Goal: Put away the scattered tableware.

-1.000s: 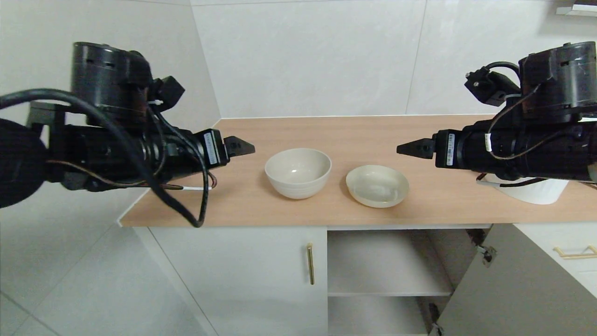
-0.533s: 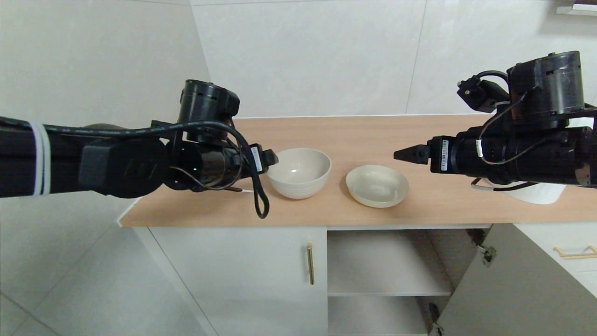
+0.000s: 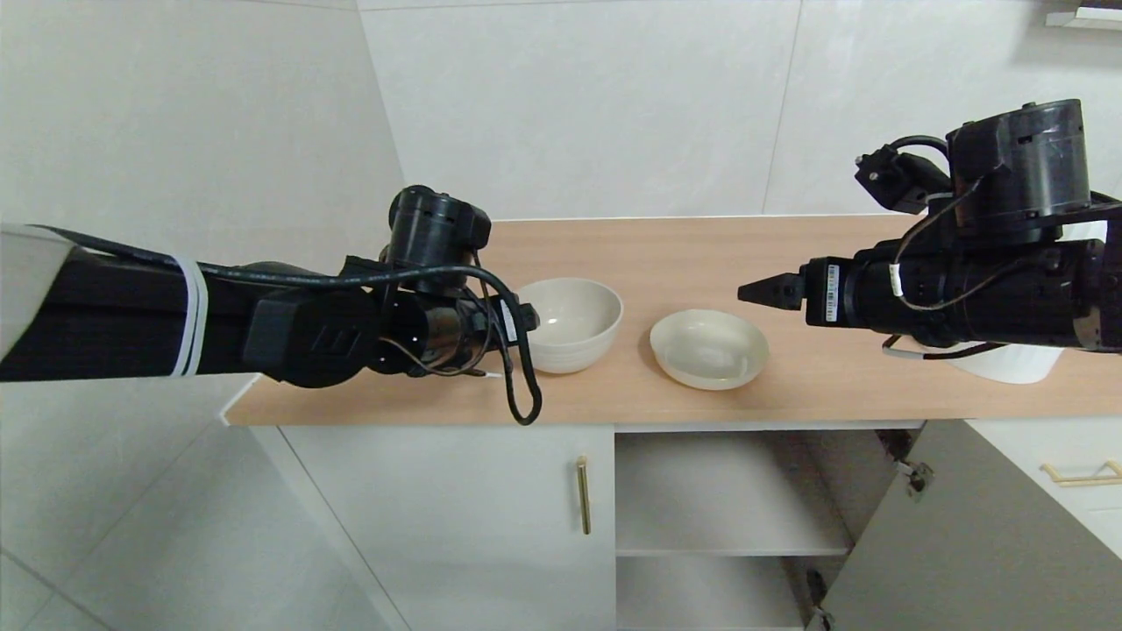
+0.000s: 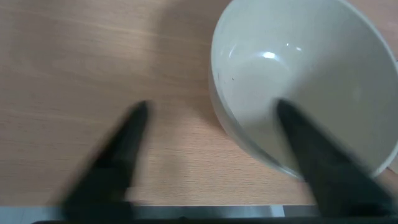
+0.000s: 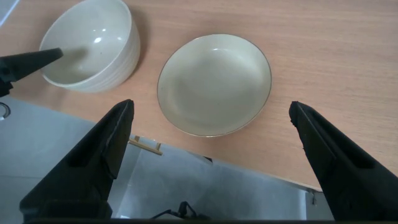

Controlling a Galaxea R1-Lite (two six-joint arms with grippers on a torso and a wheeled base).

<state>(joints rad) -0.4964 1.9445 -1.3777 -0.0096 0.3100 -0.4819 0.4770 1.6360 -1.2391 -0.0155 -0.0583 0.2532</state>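
Left gripper (image 4: 211, 109), jaws wide, straddles the left rim of the bowl (image 3: 574, 315) at frame centre on the worktop (image 3: 789, 254). Best to close squarely on the wall, then lift level. Right gripper (image 3: 758, 291) hangs with jaws wide.

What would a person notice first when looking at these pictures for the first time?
Two pale dishes stand side by side on the light wooden counter: a deep cream ceramic bowl and a shallow cream ceramic dish. The left gripper is at the bowl, its open fingers astride the rim, while the right gripper hangs open in the air beside the dish. Below the counter, a white cupboard stands open.
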